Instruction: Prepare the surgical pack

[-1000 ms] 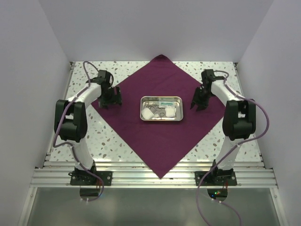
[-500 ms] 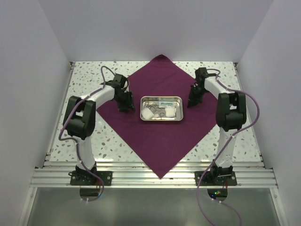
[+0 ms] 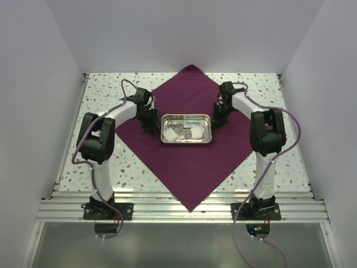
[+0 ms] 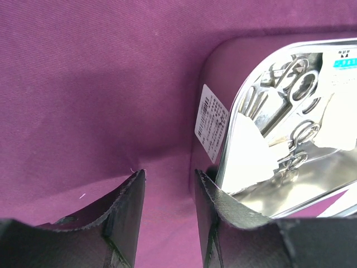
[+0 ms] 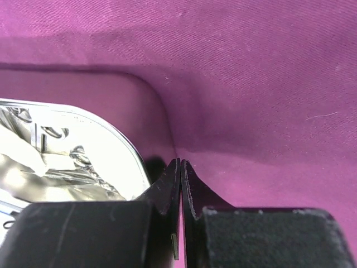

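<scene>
The plum-purple cloth (image 3: 189, 167) lies as a diamond on the table. The steel tray (image 3: 186, 115) sits at its middle and holds silver scissors (image 3: 179, 129), white gauze (image 3: 169, 135) and a packet (image 3: 195, 121). My left gripper (image 3: 152, 127) is open and low on the cloth beside the tray's left end. In the left wrist view the left gripper (image 4: 169, 173) stands over bare cloth (image 4: 83, 84), with the tray (image 4: 312, 178) and scissors (image 4: 295, 84) to the right. My right gripper (image 3: 217, 120) is shut at the tray's right end. The right wrist view shows the right gripper (image 5: 180, 162) against the tray's corner (image 5: 100, 156).
The speckled tabletop (image 3: 100, 162) shows around the cloth. White enclosure walls (image 3: 33, 111) stand on three sides. A metal rail (image 3: 178, 209) runs along the near edge. A barcode label (image 4: 211, 124) is on the tray's outer wall.
Both grippers moved inward to the tray's ends. The right gripper kept moving left and the tray has shifted a little to the left.
</scene>
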Controlling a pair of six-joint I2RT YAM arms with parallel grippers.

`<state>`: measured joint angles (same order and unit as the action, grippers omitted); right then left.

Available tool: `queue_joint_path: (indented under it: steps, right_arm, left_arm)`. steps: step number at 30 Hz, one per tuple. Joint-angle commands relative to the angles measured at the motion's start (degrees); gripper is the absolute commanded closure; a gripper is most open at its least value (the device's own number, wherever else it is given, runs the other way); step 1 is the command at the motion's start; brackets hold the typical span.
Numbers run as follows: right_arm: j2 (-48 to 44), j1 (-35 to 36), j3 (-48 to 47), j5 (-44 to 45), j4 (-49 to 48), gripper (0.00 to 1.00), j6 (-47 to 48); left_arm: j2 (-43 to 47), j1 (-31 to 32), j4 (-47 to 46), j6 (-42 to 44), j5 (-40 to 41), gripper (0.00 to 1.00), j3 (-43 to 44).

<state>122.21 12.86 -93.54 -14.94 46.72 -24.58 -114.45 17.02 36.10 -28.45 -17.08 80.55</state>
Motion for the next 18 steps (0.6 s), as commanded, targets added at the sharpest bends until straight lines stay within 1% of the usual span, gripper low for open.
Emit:
queue_joint_path:
  steps: [1,4,8,10,13,14,15,18]
  right_arm:
    - [-0.7,0.2,-1.2,-2.8,-0.7,1.00,-0.3]
    - [-0.9,0.2,-2.1,-2.3,0.4,1.00,0.0]
    - [-2.4,-0.3,-2.0,2.2,2.0,1.00,0.4]
    - [-2.8,-0.6,-1.6,2.2,2.0,1.00,0.8]
    - [-2.9,-0.6,-1.0,1.1,2.1,1.00,0.7]
    - [-3.3,-0.6,-0.4,0.7,1.4,1.00,0.4]
    - [-3.5,-0.6,0.0,0.1,1.0,1.00,0.1]
    - [-4.3,-0.6,1.1,-1.1,0.0,1.00,-0.3]
  left_arm:
    - [0.8,0.1,-2.1,-0.3,-0.7,0.56,0.5]
    - [0.8,0.1,-2.1,-0.5,-0.6,0.56,0.6]
    - [0.7,0.1,-2.0,-0.1,-0.8,0.56,0.7]
    - [0.6,0.1,-2.1,0.1,-1.2,0.56,0.6]
    - [0.2,0.1,-2.6,0.5,-3.1,0.60,0.5]
    - [0.1,0.1,-3.0,0.5,-4.4,0.64,0.4]
    - [0.0,0.2,-3.0,0.4,-4.8,0.65,0.3]
    - [0.5,0.6,-3.8,0.6,-6.0,0.68,0.0]
